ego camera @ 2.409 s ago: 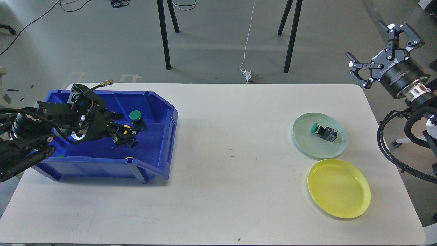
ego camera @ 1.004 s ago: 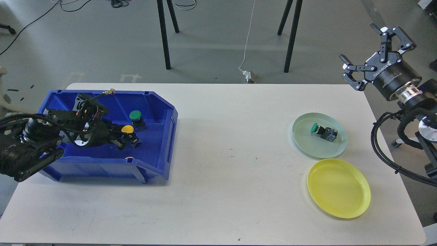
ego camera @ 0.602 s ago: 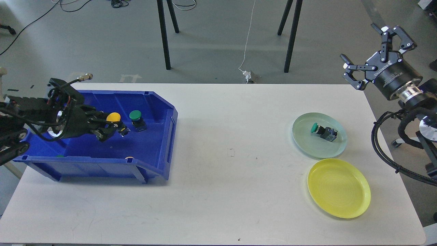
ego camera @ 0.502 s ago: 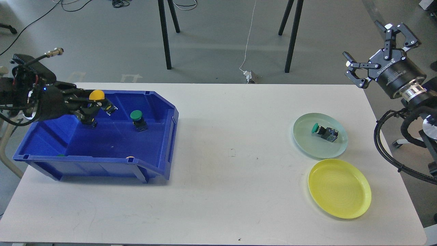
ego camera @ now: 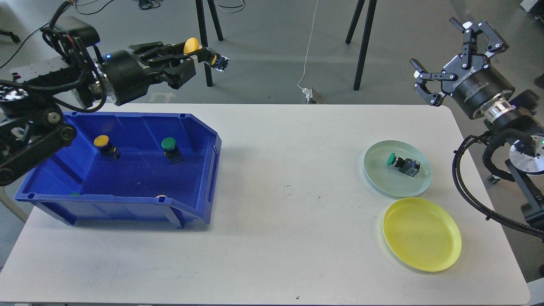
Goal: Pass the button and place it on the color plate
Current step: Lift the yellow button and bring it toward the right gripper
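My left gripper (ego camera: 199, 54) is shut on a yellow button (ego camera: 192, 45) and holds it high above the table's back edge, beyond the blue bin (ego camera: 199, 178). Inside the bin lie another yellow button (ego camera: 102, 142) and a green button (ego camera: 169, 144). My right gripper (ego camera: 442, 55) is open and empty, raised beyond the table's back right corner. A green plate (ego camera: 382, 178) at the right holds a green button (ego camera: 401, 163). A yellow plate (ego camera: 420, 233) lies just in front of it, with nothing on it.
The white table (ego camera: 289, 238) carries the bin at the left and the two plates at the right. Black stand legs (ego camera: 204, 46) and a white cable (ego camera: 310, 46) are on the floor behind. My right arm's cables (ego camera: 471, 187) hang beside the table's right edge.
My left gripper has lifted the yellow button out of the bin and carried it up and to the right. A second yellow button now shows in the bin. My right gripper shifted slightly left.
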Motion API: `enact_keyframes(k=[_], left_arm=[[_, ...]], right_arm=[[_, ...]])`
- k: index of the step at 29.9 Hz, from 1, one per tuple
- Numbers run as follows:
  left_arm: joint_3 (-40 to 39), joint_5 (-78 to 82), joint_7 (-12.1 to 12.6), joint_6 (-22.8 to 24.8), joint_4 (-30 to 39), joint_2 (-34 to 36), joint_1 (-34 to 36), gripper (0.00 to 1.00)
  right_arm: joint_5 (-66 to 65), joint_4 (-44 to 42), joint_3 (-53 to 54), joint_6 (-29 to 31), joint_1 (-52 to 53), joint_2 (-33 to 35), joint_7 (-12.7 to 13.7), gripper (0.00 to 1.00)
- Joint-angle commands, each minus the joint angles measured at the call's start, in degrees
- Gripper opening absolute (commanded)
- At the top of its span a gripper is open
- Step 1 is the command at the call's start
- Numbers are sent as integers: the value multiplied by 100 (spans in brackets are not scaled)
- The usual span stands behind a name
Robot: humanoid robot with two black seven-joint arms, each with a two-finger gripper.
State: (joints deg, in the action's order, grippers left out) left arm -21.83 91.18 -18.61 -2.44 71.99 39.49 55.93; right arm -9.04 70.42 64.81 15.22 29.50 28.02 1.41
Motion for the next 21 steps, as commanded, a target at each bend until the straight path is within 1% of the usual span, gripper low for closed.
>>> enact_keyframes(k=[1,4,7,9,11,18,21], left_arm=[[-14,-83,15,-134,-106,-643,-12,27],[-5,-83,33,-256,-159,-1013,-12,26],[-5,-74,59,-301,-176,-1285,-12,26],[-5,-74,155,-301,-211,-1391,-12,26],[-5,-74,217,-301,-247,-1427,-12,26],[-5,-74,217,-310,-247,-1479,-30,26],[-14,-65,217,-353,-247,-1506,-100,26]], right_arm=[[-27,375,-442,7,-15,-51,-9,92],[-54,691,-654,7,-24,-156,-9,92],[-89,903,-742,7,-6,-437,-1,92],[-167,929,-803,7,11,-587,0,92],[-308,912,-908,7,47,-727,-1,91],[-642,833,-1023,7,161,-1281,0,89],[-643,596,-1023,7,257,-1361,0,85]])
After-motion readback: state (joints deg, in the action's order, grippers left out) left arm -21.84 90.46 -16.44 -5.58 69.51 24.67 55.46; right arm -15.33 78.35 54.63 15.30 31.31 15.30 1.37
